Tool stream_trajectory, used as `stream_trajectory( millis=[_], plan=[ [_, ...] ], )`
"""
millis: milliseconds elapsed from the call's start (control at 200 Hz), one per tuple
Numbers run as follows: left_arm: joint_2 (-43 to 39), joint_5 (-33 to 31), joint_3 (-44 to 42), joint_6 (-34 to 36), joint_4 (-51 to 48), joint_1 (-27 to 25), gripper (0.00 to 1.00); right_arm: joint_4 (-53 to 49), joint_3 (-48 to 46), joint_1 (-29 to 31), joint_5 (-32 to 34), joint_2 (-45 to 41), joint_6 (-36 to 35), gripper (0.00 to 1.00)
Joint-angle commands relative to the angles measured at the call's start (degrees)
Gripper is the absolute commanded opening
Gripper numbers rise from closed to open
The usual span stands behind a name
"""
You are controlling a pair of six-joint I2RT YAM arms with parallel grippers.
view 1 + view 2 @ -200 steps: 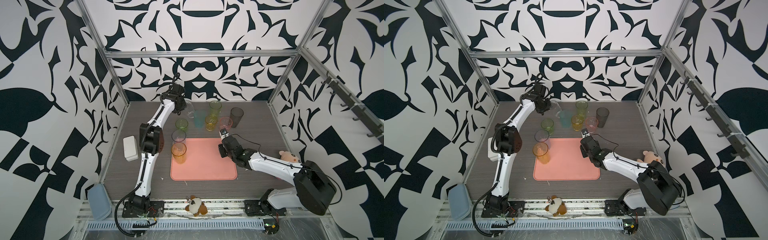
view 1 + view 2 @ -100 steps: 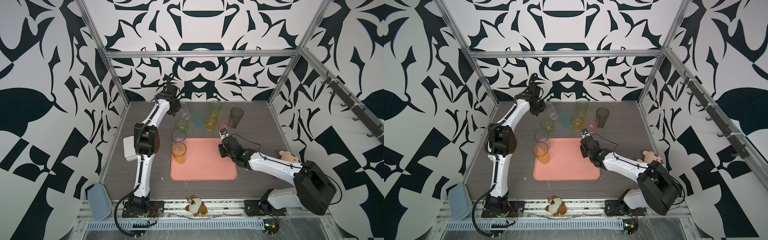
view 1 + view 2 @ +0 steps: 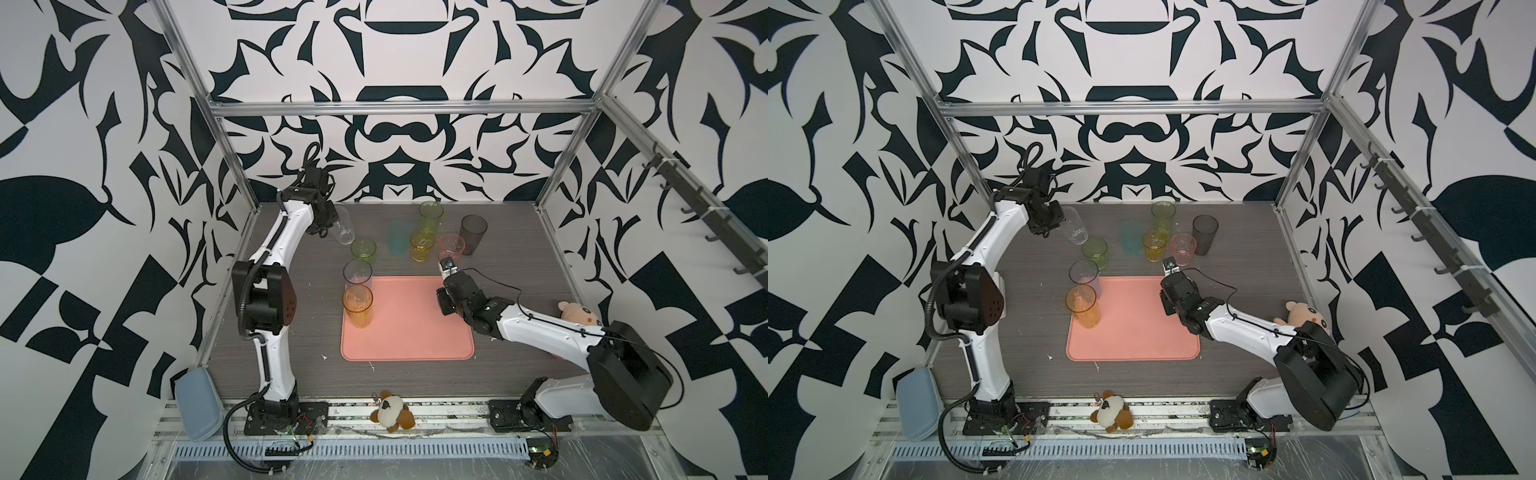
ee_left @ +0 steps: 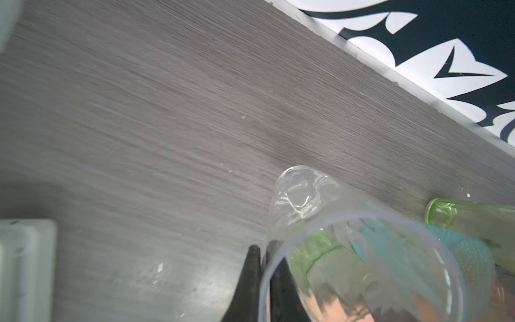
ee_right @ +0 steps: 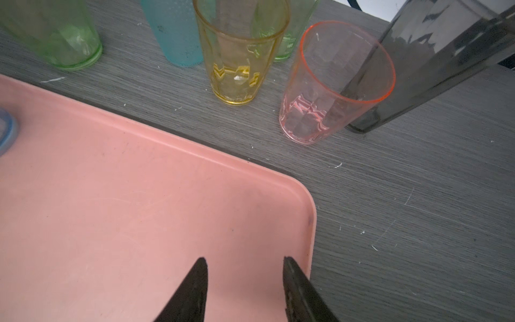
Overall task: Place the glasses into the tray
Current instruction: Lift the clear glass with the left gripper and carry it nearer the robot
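L gripper point(image 4: 263, 259) pinching rim of tilted clear plastic tumbler point(image 3: 344, 226), far-L of grey wood-grain tabletop point(image 3: 519, 266) | R gripper point(image 5: 245, 260) spread, empty, over corner of flat salmon-pink tray point(image 3: 407, 332) | 6 tinted tumblers point(image 3: 422, 245) behind tray, 2 at its L edge | black-white patterned walls point(image 3: 395, 62), alu frame point(image 3: 399, 109)

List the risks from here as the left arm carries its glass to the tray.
1. The left gripper pinches only the rim of the clear glass, which hangs tilted; it could slip or swing loose.
2. The short green glass and the blue-tinted glass stand on the way to the bare part of the tray; the hanging base might clip them.
3. The right gripper hovers open over the tray's far corner, so the arms could crowd each other.
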Motion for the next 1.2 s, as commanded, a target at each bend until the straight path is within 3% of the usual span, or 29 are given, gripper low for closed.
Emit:
stream_trajectory(
  millis=[0,445,1195],
  plan=[
    [-5.8,-1.8,-3.5,1.2,-3.6,0.9,0.02,0.4,2.1,-0.1,1.1,-0.3,-0.1,0.48],
    [-22.7,-8.2,-16.7,0.1,-11.5,1.2,0.03,0.0,2.3,-0.1,1.6,0.1,0.0,0.48],
    [-37.7,-9.5,-27.0,3.1,-30.6,1.2,0.03,-0.8,3.5,-0.1,0.9,1.7,0.6,0.47]
  ],
)
